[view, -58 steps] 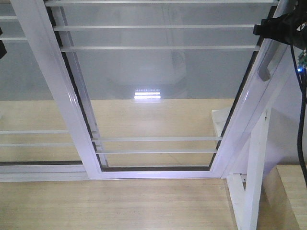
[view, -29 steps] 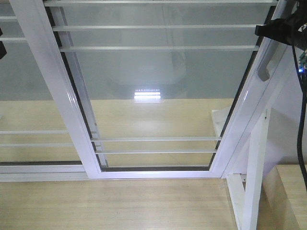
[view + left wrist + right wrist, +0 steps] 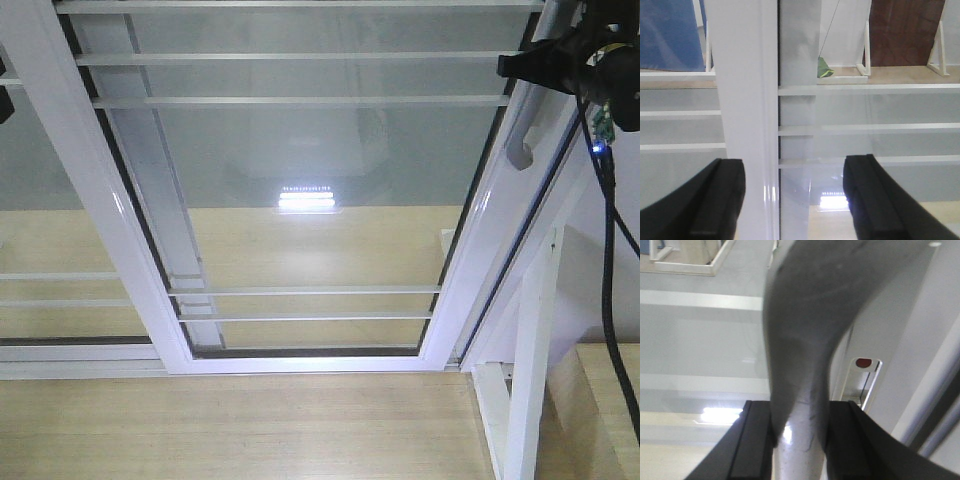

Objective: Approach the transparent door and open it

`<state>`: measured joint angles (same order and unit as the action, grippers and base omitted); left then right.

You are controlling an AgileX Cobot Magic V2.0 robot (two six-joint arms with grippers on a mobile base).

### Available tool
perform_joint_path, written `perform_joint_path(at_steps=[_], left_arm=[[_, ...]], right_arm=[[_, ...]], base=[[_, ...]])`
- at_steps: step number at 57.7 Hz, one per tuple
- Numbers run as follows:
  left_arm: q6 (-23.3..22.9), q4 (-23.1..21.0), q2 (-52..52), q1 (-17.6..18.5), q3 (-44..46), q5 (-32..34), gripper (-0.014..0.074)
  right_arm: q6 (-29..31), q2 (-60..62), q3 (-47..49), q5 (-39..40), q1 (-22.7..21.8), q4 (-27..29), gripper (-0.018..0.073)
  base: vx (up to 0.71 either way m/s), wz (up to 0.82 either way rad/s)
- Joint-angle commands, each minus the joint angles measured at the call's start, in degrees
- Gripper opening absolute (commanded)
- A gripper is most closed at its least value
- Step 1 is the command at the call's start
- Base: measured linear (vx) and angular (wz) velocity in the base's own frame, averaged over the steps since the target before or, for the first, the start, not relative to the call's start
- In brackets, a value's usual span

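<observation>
The transparent door (image 3: 320,150) is a glass panel in a white frame with thin white bars, filling the front view. Its curved grey pull handle (image 3: 520,140) is on the right stile. My right gripper (image 3: 540,65) is shut on the handle near its top. In the right wrist view the grey handle (image 3: 805,340) runs between the two black fingers of the right gripper (image 3: 799,440), touching both. My left gripper (image 3: 795,200) is open and empty, close to the door's white left stile (image 3: 745,100).
A handle-less glass panel (image 3: 50,200) lies to the left. The slanted white outer frame post (image 3: 560,230) is right of the door, with a narrow dark gap between them. A white wooden stand (image 3: 525,380) is at lower right. A black cable (image 3: 608,260) hangs from the right arm.
The door has slid to the left with my right gripper on its handle. A gap has appeared between its right stile and the outer post.
</observation>
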<state>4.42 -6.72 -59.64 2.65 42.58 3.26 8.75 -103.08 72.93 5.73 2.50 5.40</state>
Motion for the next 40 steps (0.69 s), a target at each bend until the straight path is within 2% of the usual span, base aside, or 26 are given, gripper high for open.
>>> perform_joint_path(at_steps=[1,24,33,40], left_arm=[[-0.5,-0.4,1.0,0.0,2.0,4.4,0.0542],[-0.5,-0.4,1.0,0.0,2.0,3.5,0.0542],[-0.5,-0.4,1.0,0.0,2.0,3.6,0.0542],[-0.5,-0.4,1.0,0.0,2.0,3.5,0.0542]], right_arm=[[1.3,4.5,2.1,6.1,4.4,-1.4,0.0012],[3.4,4.5,2.1,6.6,11.5,-1.4,0.0013],[3.9,4.6,2.1,5.8,12.5,-1.4,0.0013],[3.5,5.9,2.1,1.8,12.5,-1.2,0.0013]], base=[[0.00,0.00],[0.00,0.00],[0.00,0.00],[0.00,0.00]])
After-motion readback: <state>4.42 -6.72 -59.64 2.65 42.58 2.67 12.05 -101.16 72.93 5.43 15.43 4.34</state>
